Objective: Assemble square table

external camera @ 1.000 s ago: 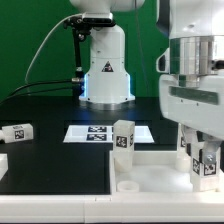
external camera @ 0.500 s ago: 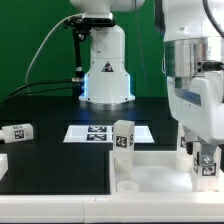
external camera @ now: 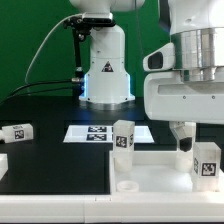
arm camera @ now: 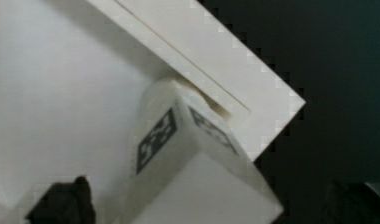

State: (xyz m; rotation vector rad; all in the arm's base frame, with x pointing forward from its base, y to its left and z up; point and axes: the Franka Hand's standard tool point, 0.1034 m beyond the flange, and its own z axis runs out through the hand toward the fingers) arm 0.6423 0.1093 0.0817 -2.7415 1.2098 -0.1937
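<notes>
The white square tabletop (external camera: 150, 168) lies flat at the front, with a round hole (external camera: 128, 185) near its front. One tagged white leg (external camera: 123, 139) stands upright at its far edge. A second tagged leg (external camera: 207, 163) stands upright on its right side. A third leg (external camera: 17, 132) lies on the black table at the exterior view's left. My gripper (external camera: 195, 143) hangs just above the right leg, one finger (external camera: 183, 136) showing beside it. In the wrist view the leg (arm camera: 187, 150) sits between my spread fingers (arm camera: 62, 203) with gaps on both sides, over a tabletop corner (arm camera: 240, 80). The gripper (arm camera: 213, 208) is open.
The marker board (external camera: 100, 133) lies flat on the black table behind the tabletop. The robot's base (external camera: 105, 70) stands at the back middle with a cable to its left. A white part (external camera: 3, 163) shows at the exterior view's left edge.
My gripper has let go of the right leg, risen a little and turned about its wrist. The leg stays upright on the tabletop.
</notes>
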